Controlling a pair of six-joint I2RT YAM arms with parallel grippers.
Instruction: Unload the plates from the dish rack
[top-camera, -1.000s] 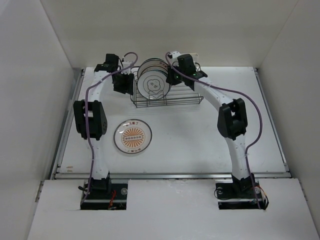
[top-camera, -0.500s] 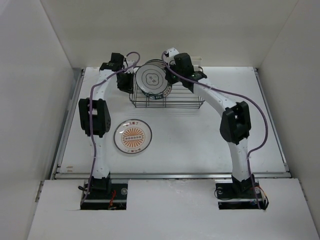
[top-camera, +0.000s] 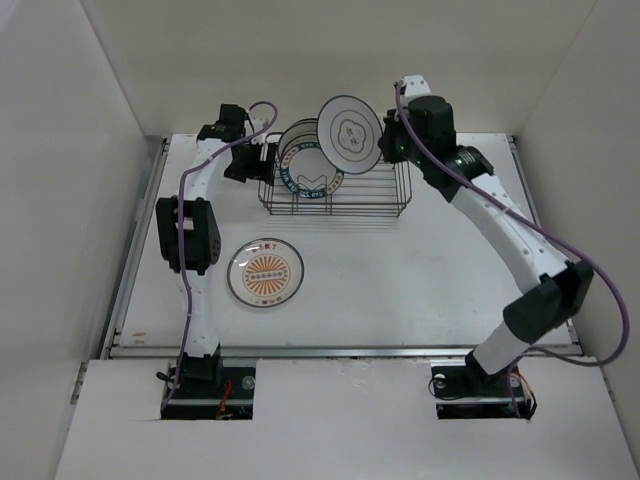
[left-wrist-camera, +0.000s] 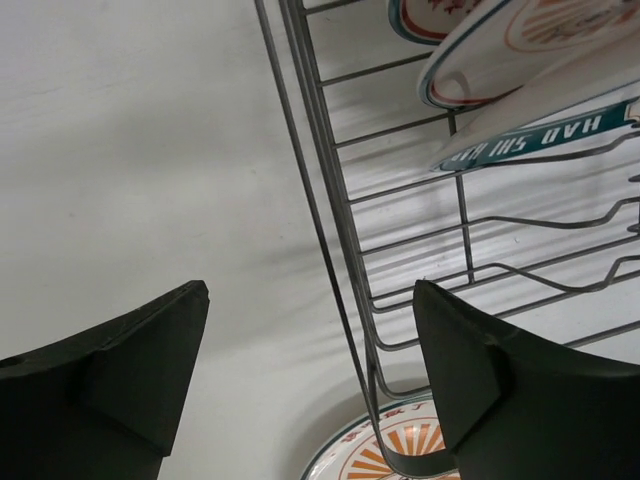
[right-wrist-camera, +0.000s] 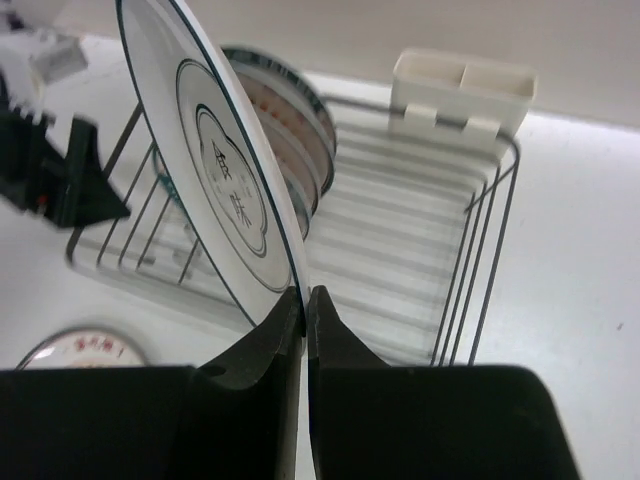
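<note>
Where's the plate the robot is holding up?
In the top view the held plate hangs over the dish rack, right of the plates standing in it, pinched at its edge by the right gripper.

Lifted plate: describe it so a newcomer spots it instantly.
Start at the rack at the far side of the table. Above it, the right arm's jaws pinch one plate by its rim. Unlike the racked plates and the flat sunburst plate, it hangs in air, tilted.
</note>
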